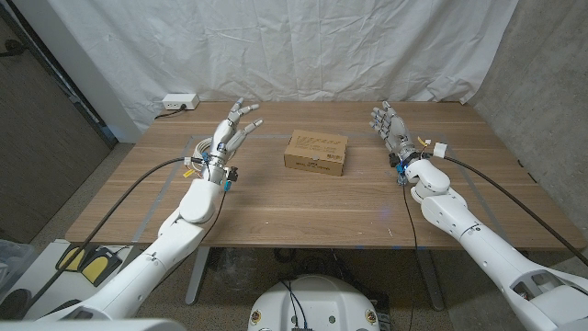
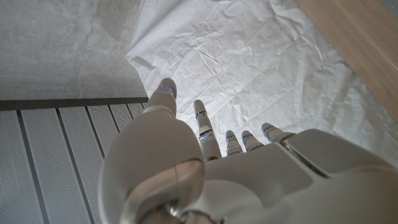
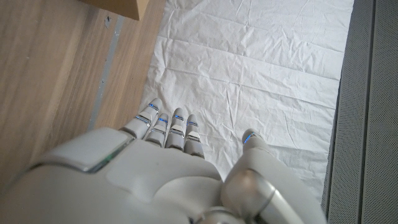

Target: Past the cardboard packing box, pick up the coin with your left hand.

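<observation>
While both hands hover spread and empty, the left hand [image 1: 235, 126] nears the far-left corner, the right hand [image 1: 390, 126] the far-right, box [image 1: 316, 152] between them mid-bench [image 1: 303, 207].

One cardboard packing box [image 1: 316, 152] on the worktop [image 1: 276, 211], between the two sets of fingers and apart from both. Two robot hands in view: left hand [image 1: 231, 131] and right hand [image 1: 390, 127], each with fingers spread and nothing in them. One white power strip [image 1: 177, 103] at the worktop's far corner, beyond the left fingers; one white sheet [image 1: 303, 46] hung behind the worktop, past both sets of fingers.
</observation>
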Tool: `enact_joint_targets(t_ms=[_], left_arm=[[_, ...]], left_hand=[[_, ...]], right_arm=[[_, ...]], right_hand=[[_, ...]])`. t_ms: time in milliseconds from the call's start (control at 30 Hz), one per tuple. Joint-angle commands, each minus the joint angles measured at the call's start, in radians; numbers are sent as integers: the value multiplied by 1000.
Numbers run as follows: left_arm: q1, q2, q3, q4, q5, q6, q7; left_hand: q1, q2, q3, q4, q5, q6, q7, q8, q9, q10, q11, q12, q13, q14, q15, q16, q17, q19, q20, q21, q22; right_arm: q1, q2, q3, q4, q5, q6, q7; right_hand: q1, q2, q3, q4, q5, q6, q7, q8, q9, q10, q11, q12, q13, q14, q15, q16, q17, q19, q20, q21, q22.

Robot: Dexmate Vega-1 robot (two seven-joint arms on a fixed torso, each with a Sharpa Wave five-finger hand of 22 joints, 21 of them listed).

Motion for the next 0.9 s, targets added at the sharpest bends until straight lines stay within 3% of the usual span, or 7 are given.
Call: enact_joint_targets(t_ms=[33, 200, 433, 467, 533, 600, 900], left_arm=[[54, 50, -19, -119, 168, 112, 113], [80, 79, -25, -187, 250, 178, 155], [96, 81, -30, -209, 276, 189, 192], [100, 77, -30, -213, 298, 200, 213], [108, 79, -31, -230, 327, 219, 234], [116, 79, -32, -244, 339, 235, 246], [137, 83, -32, -285, 425, 269, 318]], left_hand=[[7, -13, -12, 2, -1, 47, 1, 15, 2, 20, -13, 10, 3, 10, -12, 11, -1, -44, -2, 7, 2], [12, -17, -16, 4, -2, 68, 5, 19, 2, 30, -26, 13, 3, 23, -22, 13, -1, -32, 8, 11, 2], [21, -17, -17, 4, -1, 74, 6, 17, 2, 33, -29, 12, 3, 26, -25, 12, -1, -26, 13, 13, 2], [22, -17, -18, 4, -1, 73, 7, 16, 2, 33, -28, 12, 3, 26, -25, 11, -1, -27, 11, 12, 2], [30, -17, -20, 5, -1, 69, 11, 10, 2, 33, -21, 10, 2, 28, -20, 9, -2, -32, -28, 9, 2], [35, -20, -22, 5, -1, 72, 8, 9, 3, 35, -18, 10, 2, 31, -17, 10, -2, -27, -45, 10, 1], [45, -32, -36, 8, 4, 101, 17, 11, 4, 50, -12, 13, 1, 48, -15, 12, -1, -13, -22, 12, -1]], right_arm=[[-4, 6, 2, 12, 7, 10, 8], [-5, 6, 0, 11, 6, 10, 9], [-5, 5, -1, 6, 6, 6, 9], [-6, 4, -2, 5, 6, 5, 9], [-6, 3, -1, 4, 7, 4, 9], [-6, 4, -1, 3, 7, 5, 9], [-11, 6, -1, 2, 7, 14, 12]], right_hand=[[8, 4, 3, -5, 4, 8, 3, 1, 6, 13, -2, -2, 6, 1, 2, 4, 4, -1, -26, -3, 3], [8, 5, 3, -5, 4, 8, 3, 1, 6, 13, -3, -2, 6, 2, 2, 4, 4, -1, -26, -3, 3], [9, 5, 3, -6, 4, 9, 3, 1, 6, 13, -3, -2, 6, 2, -1, 4, 4, -1, -26, -3, 3], [9, 5, 3, -6, 4, 9, 4, 1, 6, 13, -4, -3, 6, 2, -1, 4, 4, -1, -26, -3, 3], [9, 6, 3, -7, 4, 9, 3, 0, 6, 13, -3, -3, 6, 2, -1, 4, 4, -1, -26, -3, 3], [9, 6, 3, -7, 3, 9, 4, 0, 6, 13, -5, -3, 6, 2, -1, 4, 4, -1, -26, -3, 3], [9, 6, 2, -8, 3, 11, 5, 0, 6, 13, -4, -3, 6, 2, -1, 4, 4, -1, -27, -3, 3]])
